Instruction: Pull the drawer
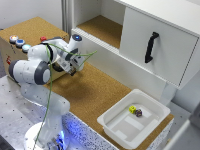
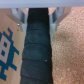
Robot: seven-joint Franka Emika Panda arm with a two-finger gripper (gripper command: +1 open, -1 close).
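Exterior view: the arm (image 1: 35, 72) reaches toward the low wooden box (image 1: 10, 52) at the far left of the cork surface, with coloured buttons (image 1: 20, 43) on its top; the gripper (image 1: 74, 64) sits low at the box's right end, close against its side, and the arm hides the plywood face there; so the drawer itself cannot be made out in this view, only the box it belongs to; the jaws are too small and too blurred to read here. To the right stands the white cabinet (image 1: 160, 42) with its black handle (image 1: 151, 47), well apart from the gripper; a white tray (image 1: 152, 107) with two small dice (image 1: 135, 110) lies near the right edge; a green cable (image 1: 50, 80) loops over the arm.

Wrist view: a dark ribbed strip (image 2: 37, 50) fills the middle; light-brown plywood (image 2: 10, 50) with a blue pixel print (image 2: 6, 45) lies on one side, cork (image 2: 67, 55) on the other; two pale fingers show down to their tips, one on each side of the strip, so the jaws are apart, not clenched.

Judgement: the step in hand looks like closing in on, or seating at, the drawer's grip point; whether anything is held is unclear. The next move calls for a sure hold, then a straight pull away from the box, kept level so the drawer does not bind.
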